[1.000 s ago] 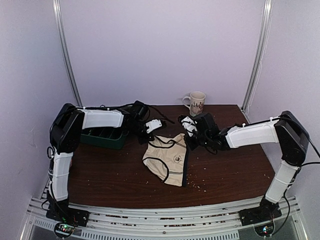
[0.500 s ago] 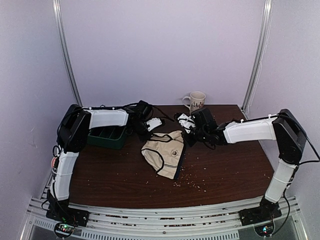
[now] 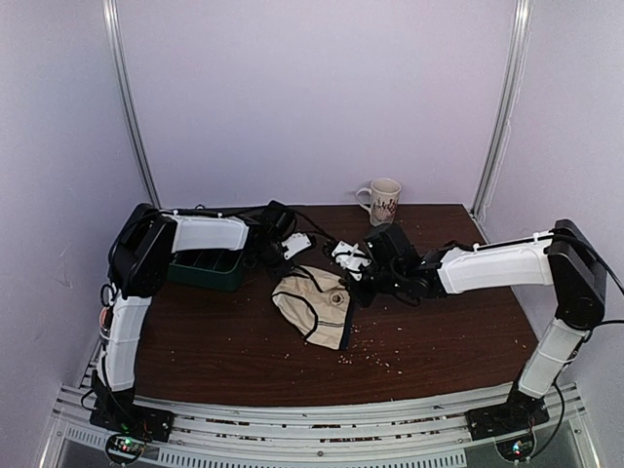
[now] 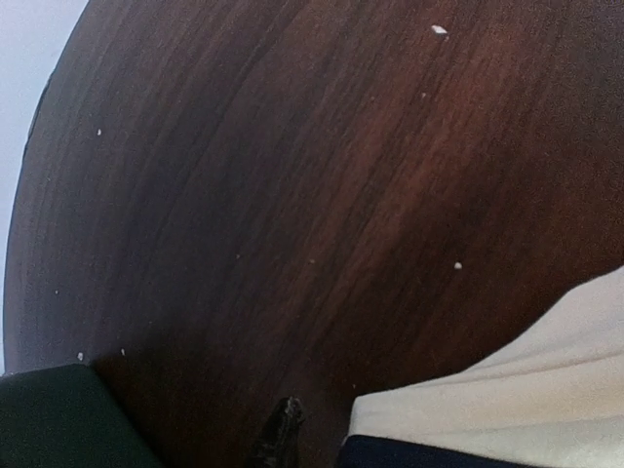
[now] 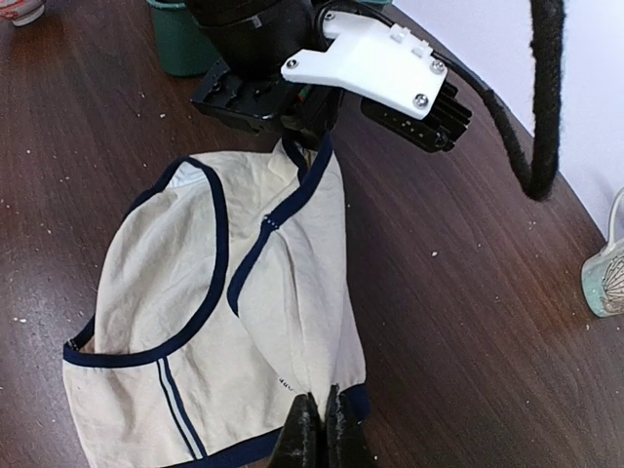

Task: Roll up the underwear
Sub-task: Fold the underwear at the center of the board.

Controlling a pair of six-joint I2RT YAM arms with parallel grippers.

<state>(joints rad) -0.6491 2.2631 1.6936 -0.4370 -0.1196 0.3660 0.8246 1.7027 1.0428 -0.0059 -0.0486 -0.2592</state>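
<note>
Mid-frame over the table [image 3: 439, 331], the underwear [image 3: 314, 302] hangs mostly spread out, its hem clamped by the right gripper [image 5: 319, 429]; whether the left gripper [image 5: 307, 136] is parted cannot be told, and the mug [image 3: 381, 202] print is unreadable.

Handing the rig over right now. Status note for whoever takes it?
Right gripper: shut on the underwear by its navy hem.
Left gripper: at the opposite edge; grip unclear.
Underwear hangs mostly spread out between them; green tray and mug stand apart from it.
Done: nothing rolled yet.
Left: flatten it, then roll it.
</note>
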